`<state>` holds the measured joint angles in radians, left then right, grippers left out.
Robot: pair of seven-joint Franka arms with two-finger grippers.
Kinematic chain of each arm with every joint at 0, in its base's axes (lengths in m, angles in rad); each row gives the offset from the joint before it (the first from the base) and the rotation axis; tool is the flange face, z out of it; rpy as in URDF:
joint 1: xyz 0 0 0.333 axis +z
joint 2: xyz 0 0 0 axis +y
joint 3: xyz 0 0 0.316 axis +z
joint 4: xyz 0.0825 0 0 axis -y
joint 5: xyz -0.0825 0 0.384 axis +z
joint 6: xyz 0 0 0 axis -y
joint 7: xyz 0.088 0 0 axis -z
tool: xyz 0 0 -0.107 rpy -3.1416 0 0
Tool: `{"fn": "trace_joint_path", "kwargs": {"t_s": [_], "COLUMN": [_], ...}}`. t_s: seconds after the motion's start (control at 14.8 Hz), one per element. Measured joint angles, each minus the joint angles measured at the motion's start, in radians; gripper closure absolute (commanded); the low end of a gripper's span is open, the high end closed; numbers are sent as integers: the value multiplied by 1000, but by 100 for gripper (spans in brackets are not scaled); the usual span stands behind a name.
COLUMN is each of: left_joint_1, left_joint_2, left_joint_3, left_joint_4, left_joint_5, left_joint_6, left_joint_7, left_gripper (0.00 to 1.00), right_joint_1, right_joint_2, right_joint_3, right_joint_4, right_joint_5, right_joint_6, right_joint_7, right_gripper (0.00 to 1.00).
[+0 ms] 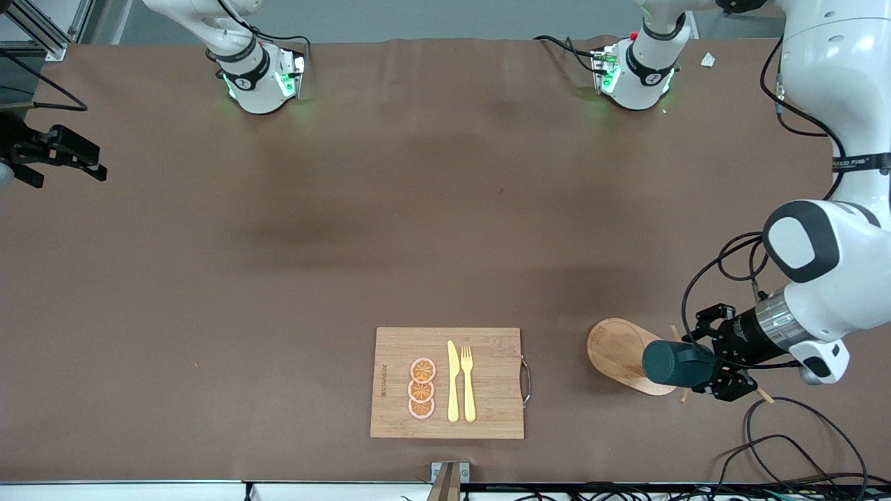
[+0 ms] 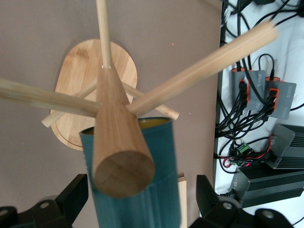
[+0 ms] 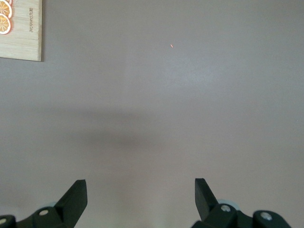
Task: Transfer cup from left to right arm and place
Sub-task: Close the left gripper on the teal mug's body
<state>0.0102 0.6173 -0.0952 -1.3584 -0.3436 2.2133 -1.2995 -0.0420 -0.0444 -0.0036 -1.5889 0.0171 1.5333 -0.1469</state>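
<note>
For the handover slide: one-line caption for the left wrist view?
Left gripper around the teal cup on a wooden mug tree, its oval base on the table.
</note>
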Motion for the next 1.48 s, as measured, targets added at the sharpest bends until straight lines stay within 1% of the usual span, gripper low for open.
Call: {"fn": "trace_joint_path", "kwargs": {"t_s": [0.07,0.13,0.2,0.4,0.47,0.54,0.94,1.35,1.48], "left_joint_1": [-3,-8,-11,-11,-11,-11,-17,-25,-40], "left_joint_2": [6,10,13,16,15,16,15,-9,-17], "left_joint_3": [-2,-2,-2,-2,-2,-2,-11,-16,-17], "left_joint_4": [0,0,0,2,3,4,22,37,38], "left_joint_5": [-1,-1,-1,-2,-3,-3,-3,-1,16], "left_joint_6": [1,2,2,3,3,3,5,4,4], "left_joint_7": [0,0,0,0,0,0,0,1,2], "left_gripper": [1,3,8,28,33,36,38,39,39], "right_joint_1": [0,0,0,0,0,0,0,0,-1], "right_joint_2": [0,0,0,0,0,0,0,12,16], "right_joint_3": [0,0,0,0,0,0,0,-4,-5], "right_joint_4": [0,0,0,0,0,0,0,0,0], "right_joint_5": [0,0,0,0,0,0,0,-1,-1], "right_joint_6": [0,0,0,0,0,0,0,0,0], "right_joint_7": [0,0,0,0,0,0,0,0,0], "right_gripper": [0,0,0,0,0,0,0,0,0]}}
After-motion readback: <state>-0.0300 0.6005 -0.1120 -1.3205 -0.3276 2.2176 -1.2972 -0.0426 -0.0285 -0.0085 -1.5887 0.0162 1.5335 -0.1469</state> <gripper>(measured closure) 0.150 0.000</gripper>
